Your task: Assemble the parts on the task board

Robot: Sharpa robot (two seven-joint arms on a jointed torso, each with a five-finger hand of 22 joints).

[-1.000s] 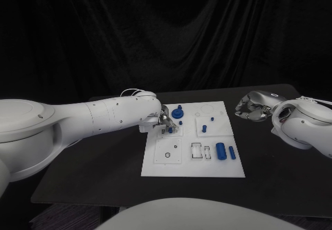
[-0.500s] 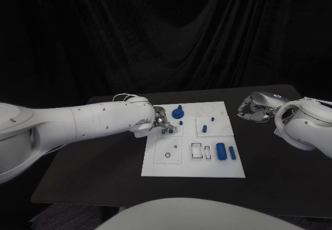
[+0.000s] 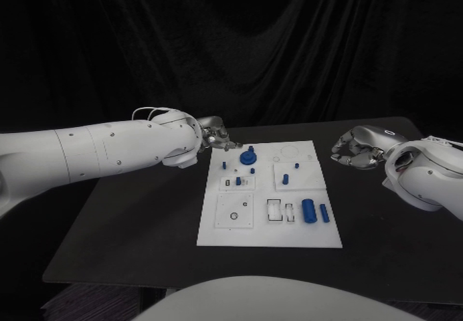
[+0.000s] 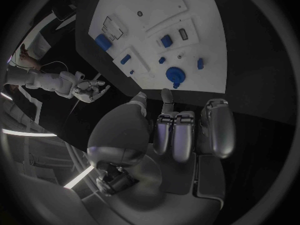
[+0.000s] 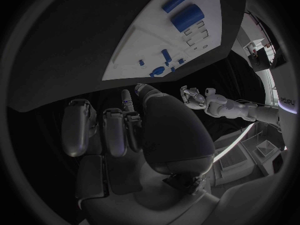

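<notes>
Fingers [image 4: 176, 132] of both hands curl on nothing; blue parts [image 3: 309, 210] sit on the task board [image 3: 260, 231].

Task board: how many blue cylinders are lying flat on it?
2. A thick cylinder and a thinner cylinder lie side by side near the task board's right edge, near side. Smaller pieces are too small to judge.

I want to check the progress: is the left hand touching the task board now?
Apart. In the left wrist view, bare black table lies between the left hand and the edge of the task board.
</notes>
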